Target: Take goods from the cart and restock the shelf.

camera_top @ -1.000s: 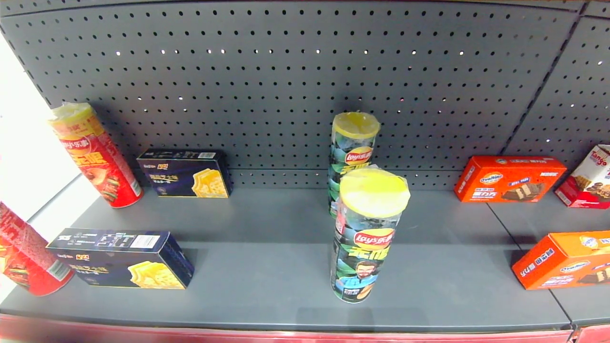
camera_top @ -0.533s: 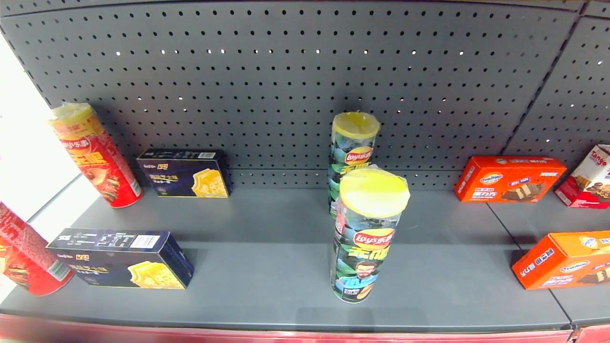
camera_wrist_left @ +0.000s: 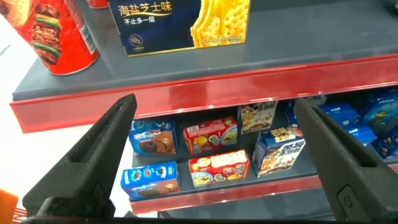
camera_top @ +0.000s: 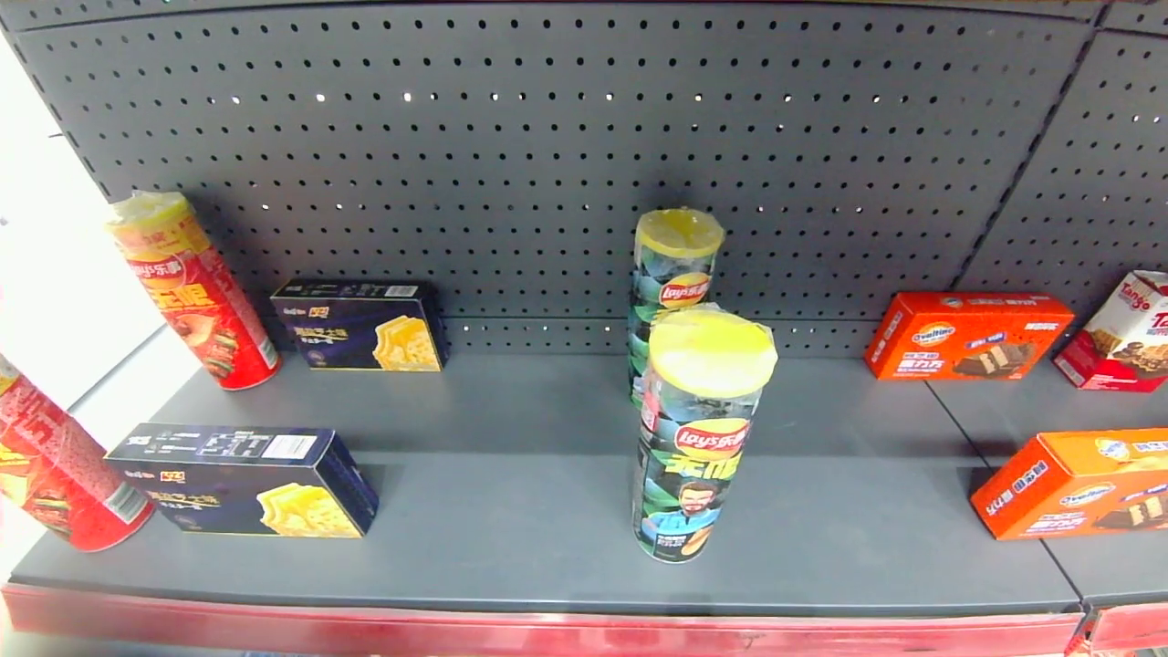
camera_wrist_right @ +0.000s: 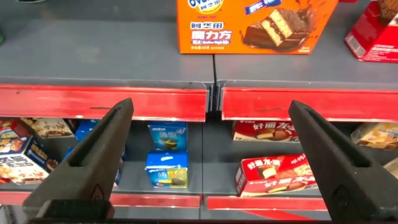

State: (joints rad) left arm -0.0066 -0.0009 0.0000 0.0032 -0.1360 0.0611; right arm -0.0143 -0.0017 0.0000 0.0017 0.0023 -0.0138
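The grey shelf (camera_top: 511, 511) has a red front lip and a pegboard back. Mid-shelf, the front green can (camera_top: 698, 438) stands upright with a yellow lid, the rear green can (camera_top: 673, 274) just behind it. At the left end stand the rear red can (camera_top: 196, 292) and the front red can (camera_top: 55, 484). Each has a box beside it: the rear blue cracker box (camera_top: 365, 324) and the front blue cracker box (camera_top: 242, 479). To the right lie the rear orange wafer box (camera_top: 967, 333) and the front orange wafer box (camera_top: 1077, 484).
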